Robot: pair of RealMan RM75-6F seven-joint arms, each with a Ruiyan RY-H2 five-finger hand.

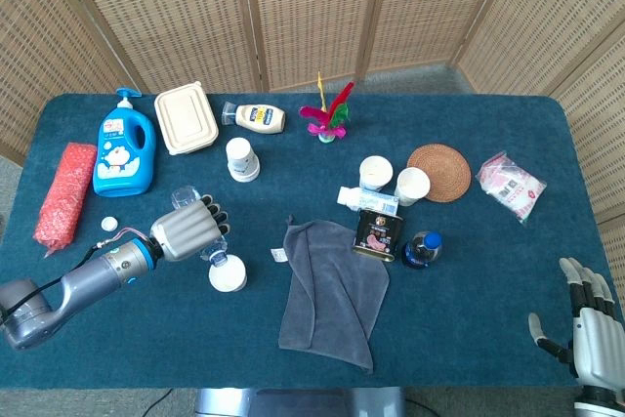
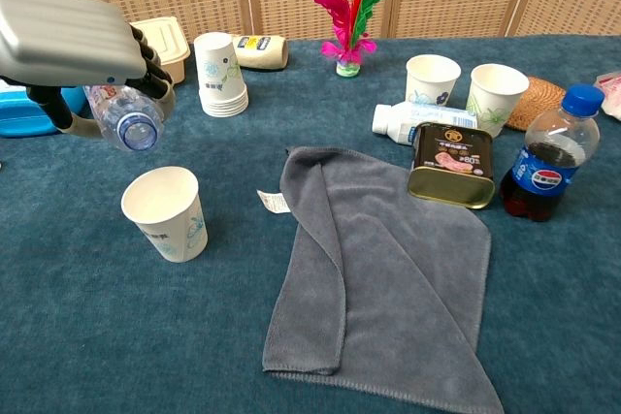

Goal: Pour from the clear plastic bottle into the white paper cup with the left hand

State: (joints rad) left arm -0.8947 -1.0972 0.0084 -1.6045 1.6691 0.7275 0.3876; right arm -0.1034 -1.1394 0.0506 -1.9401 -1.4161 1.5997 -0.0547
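Bottle (image 2: 124,115), clear plastic and uncapped, is held tilted in the left hand (image 1: 186,230), whose fingers are wrapped round its body. It is placed near the table's (image 1: 469,319) left front, with its open mouth pointing down and back toward the robot, just above and behind the rim of the cup (image 2: 165,212). In the head view the mouth is seen at the cup's far-left edge. No stream is discernible, and the fill level of the bottle cannot be read.

Step in hand is judged to be the pour proper, with alignment nearly made. For a clean pour, the mouth should be brought fully over the cup's opening before further tilt is added. Tilt should be increased slowly, since a light paper cup could be tipped by any contact with the bottle neck. Grip should be kept firm but not crushing, as thin plastic would likely buckle and spurt. The cloth (image 2: 388,269) lies to the cup's right, apart from it.

The right hand (image 1: 591,324) is seen at the front right corner, fingers spread, nothing held.
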